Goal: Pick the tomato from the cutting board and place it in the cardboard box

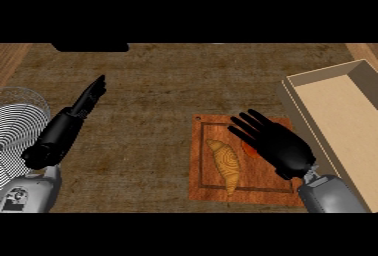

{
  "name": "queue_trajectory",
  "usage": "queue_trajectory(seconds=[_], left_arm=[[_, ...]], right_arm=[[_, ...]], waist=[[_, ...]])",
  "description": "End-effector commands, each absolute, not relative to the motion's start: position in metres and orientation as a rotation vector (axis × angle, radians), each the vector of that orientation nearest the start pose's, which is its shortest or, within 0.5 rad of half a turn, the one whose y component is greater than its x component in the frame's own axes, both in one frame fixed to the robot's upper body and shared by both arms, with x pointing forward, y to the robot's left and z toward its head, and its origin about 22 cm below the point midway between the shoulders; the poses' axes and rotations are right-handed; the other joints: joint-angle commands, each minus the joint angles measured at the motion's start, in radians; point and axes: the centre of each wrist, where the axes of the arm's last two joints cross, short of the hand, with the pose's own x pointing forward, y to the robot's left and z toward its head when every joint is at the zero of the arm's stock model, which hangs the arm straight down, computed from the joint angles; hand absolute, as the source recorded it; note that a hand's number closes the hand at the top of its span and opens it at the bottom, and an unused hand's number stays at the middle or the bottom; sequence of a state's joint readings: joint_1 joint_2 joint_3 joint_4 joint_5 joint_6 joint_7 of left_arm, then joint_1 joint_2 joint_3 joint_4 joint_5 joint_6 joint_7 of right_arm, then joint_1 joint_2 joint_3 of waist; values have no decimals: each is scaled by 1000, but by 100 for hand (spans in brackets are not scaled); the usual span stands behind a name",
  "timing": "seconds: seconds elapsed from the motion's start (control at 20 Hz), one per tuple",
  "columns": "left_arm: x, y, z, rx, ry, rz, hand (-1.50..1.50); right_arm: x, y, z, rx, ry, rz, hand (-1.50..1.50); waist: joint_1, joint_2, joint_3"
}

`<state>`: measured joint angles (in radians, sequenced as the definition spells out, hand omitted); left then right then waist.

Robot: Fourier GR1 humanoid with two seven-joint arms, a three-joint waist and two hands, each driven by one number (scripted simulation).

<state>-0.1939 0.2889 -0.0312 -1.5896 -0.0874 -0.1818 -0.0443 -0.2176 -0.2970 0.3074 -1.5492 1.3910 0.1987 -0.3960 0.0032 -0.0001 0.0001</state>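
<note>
In the head view, the tomato (249, 148) lay on the cutting board (210, 190), right of the board's middle, showing only as a small red patch at the left edge of the right hand (279, 145); too little of it showed to tell a long axis or which way it pointed. The right hand hovered over it, palm down, its fingers straight and spread toward the far left, curled round nothing. Just left of the tomato lay a croissant (227, 165), its long axis running near to far with a slight lean, its narrow tip at the near end.

The cardboard box (325, 100) stood right of the board, close beside it, long and open-topped, slanting from the far right toward the near right; its floor showed bare cardboard.

At the left, the left hand (88, 97) was held with straight fingers pointing far, holding nothing. A wire basket (18, 95) showed at the left edge.
</note>
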Motion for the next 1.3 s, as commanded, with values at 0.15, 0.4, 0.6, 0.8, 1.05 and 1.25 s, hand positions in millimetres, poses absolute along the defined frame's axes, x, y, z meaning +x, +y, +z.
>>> queue_trajectory(seconds=[0.15,0.4,0.6,0.8,1.05,1.25], left_arm=[[293,277,53,89,-1737,-516,0],[297,276,63,93,-1749,-514,0],[300,261,59,101,-1753,-507,0],[282,262,74,87,-1741,-526,0],[298,264,78,100,-1760,-535,0],[291,264,67,74,-1749,-557,0]], right_arm=[[299,-195,42,-720,-1529,1922,-150],[294,-227,8,-700,-1628,2041,150],[290,-215,4,-735,-1764,2019,150],[315,-204,14,-758,-1857,1986,150],[327,-198,16,-813,-1575,1593,150],[337,-187,19,-865,-1299,1223,150]], waist=[[-2,1,0],[-1,2,0],[-4,1,0],[6,0,0],[12,6,0],[35,10,-1]])
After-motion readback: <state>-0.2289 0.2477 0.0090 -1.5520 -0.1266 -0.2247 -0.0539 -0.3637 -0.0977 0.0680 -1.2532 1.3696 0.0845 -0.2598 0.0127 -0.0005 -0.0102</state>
